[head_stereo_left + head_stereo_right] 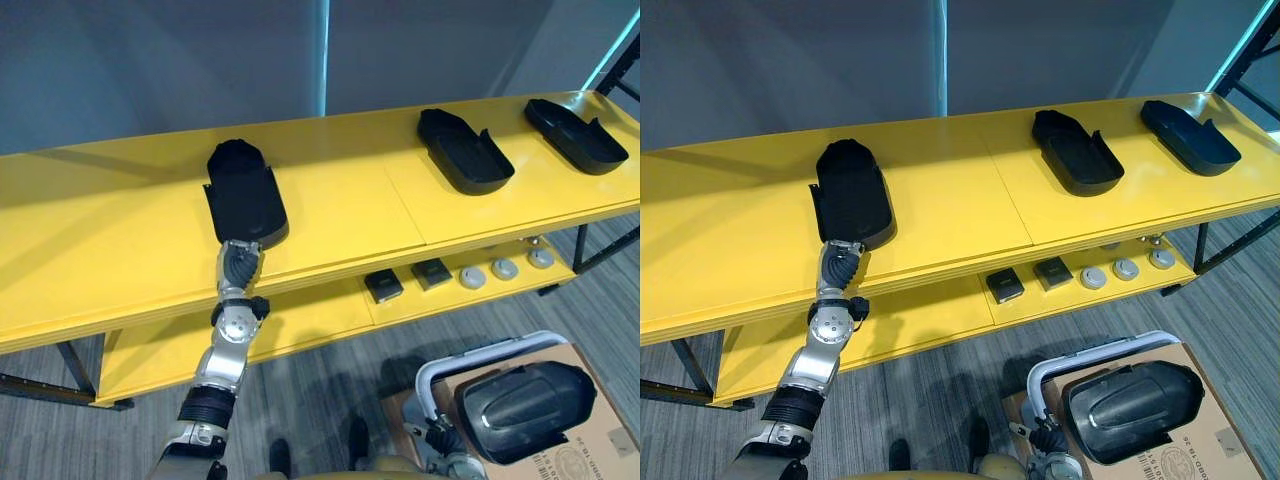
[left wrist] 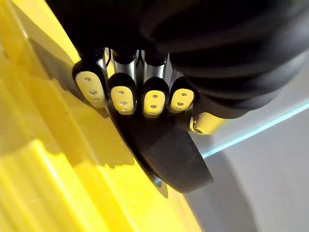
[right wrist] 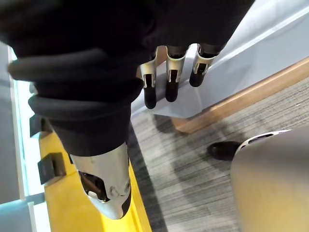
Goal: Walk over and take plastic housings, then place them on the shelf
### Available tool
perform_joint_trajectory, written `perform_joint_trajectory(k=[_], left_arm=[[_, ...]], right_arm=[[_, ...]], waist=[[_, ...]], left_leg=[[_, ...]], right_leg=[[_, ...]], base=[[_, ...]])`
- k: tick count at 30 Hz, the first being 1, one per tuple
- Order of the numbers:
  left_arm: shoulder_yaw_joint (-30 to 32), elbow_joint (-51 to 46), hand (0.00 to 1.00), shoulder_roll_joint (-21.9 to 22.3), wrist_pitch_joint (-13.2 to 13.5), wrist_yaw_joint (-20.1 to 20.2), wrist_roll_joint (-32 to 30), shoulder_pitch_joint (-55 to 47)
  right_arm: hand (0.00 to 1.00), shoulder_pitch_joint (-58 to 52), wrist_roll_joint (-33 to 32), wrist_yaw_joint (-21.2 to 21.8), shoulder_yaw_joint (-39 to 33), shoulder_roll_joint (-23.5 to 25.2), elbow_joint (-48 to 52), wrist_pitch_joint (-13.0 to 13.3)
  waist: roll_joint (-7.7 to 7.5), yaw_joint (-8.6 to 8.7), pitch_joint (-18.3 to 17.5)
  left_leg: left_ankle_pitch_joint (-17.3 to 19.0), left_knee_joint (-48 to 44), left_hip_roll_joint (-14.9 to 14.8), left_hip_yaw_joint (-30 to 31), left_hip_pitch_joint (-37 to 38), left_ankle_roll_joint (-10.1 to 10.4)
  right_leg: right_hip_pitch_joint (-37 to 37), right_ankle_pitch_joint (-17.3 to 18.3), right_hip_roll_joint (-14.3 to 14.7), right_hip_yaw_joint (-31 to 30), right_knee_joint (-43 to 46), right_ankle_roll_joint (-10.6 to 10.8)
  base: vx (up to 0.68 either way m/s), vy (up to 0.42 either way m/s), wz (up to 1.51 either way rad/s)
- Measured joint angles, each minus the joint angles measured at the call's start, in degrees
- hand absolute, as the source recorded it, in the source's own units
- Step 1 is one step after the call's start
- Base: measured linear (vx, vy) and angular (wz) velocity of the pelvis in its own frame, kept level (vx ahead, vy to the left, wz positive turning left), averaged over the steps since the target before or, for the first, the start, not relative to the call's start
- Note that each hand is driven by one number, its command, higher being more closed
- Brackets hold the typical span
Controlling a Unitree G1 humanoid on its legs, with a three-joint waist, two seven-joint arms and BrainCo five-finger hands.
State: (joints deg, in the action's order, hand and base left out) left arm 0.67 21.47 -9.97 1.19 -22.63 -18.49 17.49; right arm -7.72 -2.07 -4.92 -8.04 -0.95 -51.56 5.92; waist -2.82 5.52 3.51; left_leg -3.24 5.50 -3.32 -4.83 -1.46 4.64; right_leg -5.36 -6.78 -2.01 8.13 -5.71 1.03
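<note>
- Yellow two-level shelf point(image 1: 340, 215): a long top board and a lower board beneath it, standing on grey carpet floor point(image 1: 320, 385).
- Black plastic housing, long and rounded, left one point(image 1: 243, 190): lies on the top board with its near end at the front edge.
- Left robot hand point(image 1: 240, 265): reaches up to the front edge of the shelf. In the left wrist view its fingers point(image 2: 121, 94) are curled in a row over the near end of the left one, with the thumb beside them, closed on that housing.
- Black plastic housing, middle one point(image 1: 462, 150): lies open side up on the top board, well apart from the left one.
- Black plastic housing, right one point(image 1: 575, 135): lies on the top board near the shelf's right end.
- Two small black square parts point(image 1: 383, 286): side by side on the lower board.
- Three round silver-grey discs point(image 1: 505, 268): in a row just beside the square parts.
- Brown cardboard box point(image 1: 600, 440): on the floor at the lower right, with a fourth black housing point(image 1: 525, 410) lying on it.
- Right robot hand point(image 3: 173, 67): hangs above the floor, fingers loose and straight, holding nothing.
</note>
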Motion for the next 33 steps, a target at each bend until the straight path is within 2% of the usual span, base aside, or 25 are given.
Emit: perform_joint_trajectory(k=[4,15,18,21,23,25,27,28,29,31,33], left_arm=[[0.17,1.61,1.0,-1.03,-0.8,0.02,0.13,1.74],[-0.27,0.23,1.0,-1.05,-0.79,-0.17,2.09,1.58],[-1.25,-6.12,1.0,-0.93,-0.55,-0.18,2.06,0.86],[-1.77,-18.17,1.0,-0.94,1.53,-0.15,2.02,-1.07],[-1.71,-25.78,1.0,-0.73,2.82,-0.17,1.96,-3.24],[-1.09,-32.46,1.0,-0.64,4.61,-0.11,1.97,-5.5],[3.77,-39.65,1.0,0.84,7.0,-0.18,2.32,-10.18],[5.65,-41.0,1.0,1.24,7.48,-0.31,2.7,-11.31],[10.08,-42.97,1.0,1.86,8.43,-1.14,4.05,-13.86],[16.07,-43.91,1.0,2.76,9.31,-2.38,6.93,-17.63],[21.59,-43.91,1.0,4.39,9.49,-4.05,10.71,-22.98]], right_arm=[[0.0,0.02,0.0,0.09,0.01,0.0,0.91,-0.02],[0.0,-0.14,0.0,0.05,0.02,-0.01,1.11,-0.02],[0.0,-0.25,-0.04,-0.02,0.02,0.0,1.09,-0.02],[0.0,-0.35,-0.05,-0.17,0.01,0.01,0.56,-0.01],[0.0,-0.34,-0.13,-0.2,-0.07,-0.09,-0.37,0.03],[0.0,-0.23,-0.12,-0.19,-0.1,-0.37,-1.27,0.1],[0.0,-0.45,-0.1,-0.19,-0.12,-0.71,-1.69,0.08],[0.0,-0.49,-0.1,-0.19,-0.12,-0.75,-1.73,0.08],[0.0,-0.31,-0.09,-0.17,-0.12,-0.75,-2.13,0.08],[0.0,-0.15,-0.11,-0.18,-0.47,-0.77,-2.83,0.06],[0.0,-0.33,-0.08,-0.18,-0.54,-0.82,-3.33,-0.13]], waist=[[-0.04,0.12,0.03],[-0.07,0.02,0.03],[-0.07,-0.05,0.03],[-0.05,-0.08,0.04],[-0.04,-0.59,0.04],[-0.01,-1.81,0.04],[0.11,-3.09,0.01],[0.14,-3.34,0.01],[0.17,-3.46,0.04],[0.19,-3.95,0.04],[0.21,-5.47,0.04]], left_leg=[[0.03,0.0,0.02,-0.05,0.11,-0.03],[0.01,0.0,0.03,0.08,0.19,-0.04],[-0.01,0.0,0.1,0.41,0.17,-0.06],[-0.03,-0.04,0.19,1.88,0.29,-0.11],[-0.01,-0.03,0.2,2.74,0.22,-0.1],[-0.01,-0.03,0.22,3.28,0.06,-0.11],[0.01,-0.02,0.21,3.95,0.26,-0.1],[0.01,-0.02,0.21,4.17,0.22,-0.11],[0.0,-0.02,0.21,4.75,0.16,-0.11],[-0.01,-0.02,0.2,5.4,0.48,-0.1],[0.13,0.01,0.2,6.2,0.89,0.03]], right_leg=[[-0.01,-0.04,0.0,-0.21,0.0,-0.01],[0.06,-0.16,-0.02,-0.2,0.01,-0.08],[0.2,-0.16,-0.09,0.15,0.02,-0.07],[0.87,-0.1,-0.2,1.35,0.02,-0.01],[1.33,0.12,-0.22,1.73,0.03,0.21],[1.59,0.27,-0.25,2.22,0.03,0.38],[2.2,0.51,-0.26,2.84,0.04,0.41],[2.27,0.55,-0.25,2.98,0.04,0.37],[2.51,0.63,-0.25,3.49,0.04,0.3],[3.15,0.79,-0.24,4.16,0.05,0.16],[3.93,1.04,-0.26,4.98,0.05,0.08]], base=[[0.0,0.015,-0.03],[0.0,0.0,0.0],[0.0,0.016,0.06],[0.0,0.011,0.16],[-0.01,0.02,0.21],[-0.02,0.015,0.13],[-0.02,0.021,0.17],[-0.01,0.016,0.21],[-0.01,0.011,0.21],[-0.02,0.011,0.21],[-0.02,0.012,0.21]])
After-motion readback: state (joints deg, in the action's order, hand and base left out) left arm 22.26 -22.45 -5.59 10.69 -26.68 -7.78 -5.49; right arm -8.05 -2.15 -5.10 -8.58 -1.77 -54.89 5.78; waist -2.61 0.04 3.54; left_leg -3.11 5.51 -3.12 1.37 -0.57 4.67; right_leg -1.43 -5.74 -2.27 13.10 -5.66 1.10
